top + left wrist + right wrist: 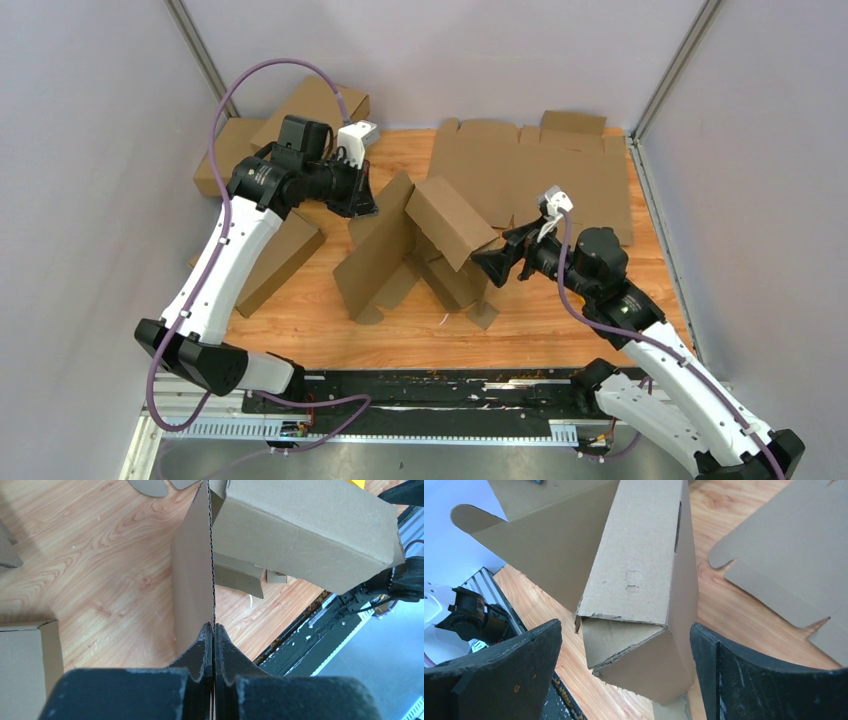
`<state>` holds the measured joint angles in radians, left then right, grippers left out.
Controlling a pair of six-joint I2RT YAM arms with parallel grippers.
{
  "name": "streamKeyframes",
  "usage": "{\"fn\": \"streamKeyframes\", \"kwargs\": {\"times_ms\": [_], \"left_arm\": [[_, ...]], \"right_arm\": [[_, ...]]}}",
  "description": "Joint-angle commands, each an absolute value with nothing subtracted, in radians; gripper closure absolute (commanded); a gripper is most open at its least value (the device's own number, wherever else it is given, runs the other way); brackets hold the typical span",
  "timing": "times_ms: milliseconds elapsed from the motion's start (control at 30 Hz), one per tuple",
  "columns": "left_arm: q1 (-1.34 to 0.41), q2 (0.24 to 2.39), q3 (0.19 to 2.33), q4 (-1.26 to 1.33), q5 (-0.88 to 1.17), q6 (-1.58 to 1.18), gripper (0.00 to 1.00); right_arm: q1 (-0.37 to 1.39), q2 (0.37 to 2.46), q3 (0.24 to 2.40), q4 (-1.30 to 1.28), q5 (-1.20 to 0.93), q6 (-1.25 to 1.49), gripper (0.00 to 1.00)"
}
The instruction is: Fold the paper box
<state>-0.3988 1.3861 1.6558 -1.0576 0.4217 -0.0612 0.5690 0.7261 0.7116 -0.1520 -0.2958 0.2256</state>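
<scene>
You have bright, even, diffuse light in all 3 views. Shadows beside the paper box (pixel 450 225) on the table (pixel 300 320) are soft and faint. In your right wrist view the near fingers (pixel 499 675) look slightly blurred.

Brown paper box (pixel 639 580) end-on, between the wide-apart black fingers of the right gripper (pixel 626 627); flat cardboard sheet (pixel 784 555) on wooden table (pixel 724 610)

The left fingers (pixel 202 652) are pressed together, the right fingers (pixel 519 670) spread wide.
</scene>
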Motion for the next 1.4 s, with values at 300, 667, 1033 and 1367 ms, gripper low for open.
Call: {"fn": "streamKeyframes", "kwargs": {"times_ms": [300,667,1033,1367], "left_arm": [[-0.403,1.344,1.645,-1.048,0.435,-0.061,1.0],[-0.404,1.337,1.655,-1.054,0.415,-0.081,1.0],[-0.404,1.333,1.651,-1.045,0.421,-0.092,1.0],[-0.412,1.32,1.635,-1.038,0.446,-0.09,1.0]], "right_arm": [[0.576,0.791,1.061,-0.641,-0.158,0.404,0.12],[0.82,0.89,1.147,-0.765,0.164,0.923,0.15],[0.893,1.04,1.226,-0.79,0.305,1.041,0.26],[0.891,1.172,1.317,-0.77,0.348,0.984,0.33]]}}
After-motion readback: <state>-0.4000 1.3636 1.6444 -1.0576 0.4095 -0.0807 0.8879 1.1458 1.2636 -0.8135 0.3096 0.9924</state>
